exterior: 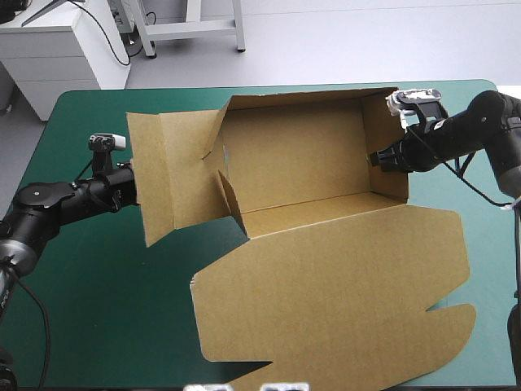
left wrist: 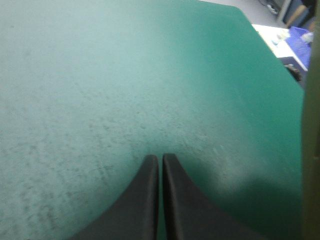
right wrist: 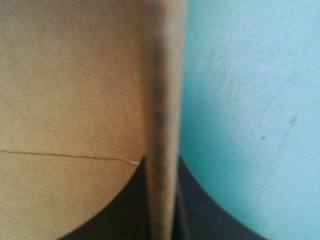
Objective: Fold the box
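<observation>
The brown box (exterior: 301,155) stands mid-table as an open tray, its back and right walls raised. Its big lid (exterior: 342,285) lies flat toward the front edge. A left flap (exterior: 167,175) leans outward, and a small inner flap (exterior: 230,199) stands at the left end. My right gripper (exterior: 380,159) is shut on the right wall (right wrist: 162,100), one finger inside the tray and one outside. My left gripper (left wrist: 160,159) is shut on nothing, well above the teal-green cover just outside the left flap. That flap hides its tip in the high view.
Bare teal-green cover (exterior: 106,309) lies to the front left of the box, with a narrower strip (exterior: 480,228) at the right. The lid's cut edge reaches nearly to the table's front edge. A board edge (left wrist: 311,150) shows beside my left gripper.
</observation>
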`<action>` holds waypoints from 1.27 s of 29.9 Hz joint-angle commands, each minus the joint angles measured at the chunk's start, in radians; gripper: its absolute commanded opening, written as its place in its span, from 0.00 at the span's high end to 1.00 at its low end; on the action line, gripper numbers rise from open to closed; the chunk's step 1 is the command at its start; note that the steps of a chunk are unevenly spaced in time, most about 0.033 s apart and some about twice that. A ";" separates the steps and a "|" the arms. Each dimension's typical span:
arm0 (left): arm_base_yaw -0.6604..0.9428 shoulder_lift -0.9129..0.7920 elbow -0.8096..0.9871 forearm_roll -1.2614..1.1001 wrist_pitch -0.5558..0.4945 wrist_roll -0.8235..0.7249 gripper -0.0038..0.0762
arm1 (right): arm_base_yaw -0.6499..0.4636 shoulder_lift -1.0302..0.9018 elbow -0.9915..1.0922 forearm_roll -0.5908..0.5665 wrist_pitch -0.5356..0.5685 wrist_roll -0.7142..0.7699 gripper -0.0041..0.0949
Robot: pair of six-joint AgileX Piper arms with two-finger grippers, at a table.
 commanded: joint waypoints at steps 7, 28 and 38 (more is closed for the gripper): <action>-0.002 -0.016 -0.134 -0.211 0.226 0.009 0.93 | 0.046 -0.039 -0.032 -0.010 -0.090 0.059 0.97; -0.002 -0.016 -0.152 -0.230 0.392 0.020 0.68 | 0.171 -0.031 -0.032 -0.106 -0.249 0.201 0.97; -0.059 -0.016 -0.152 -0.229 0.332 0.032 0.28 | 0.241 -0.030 -0.032 -0.222 -0.308 0.281 0.97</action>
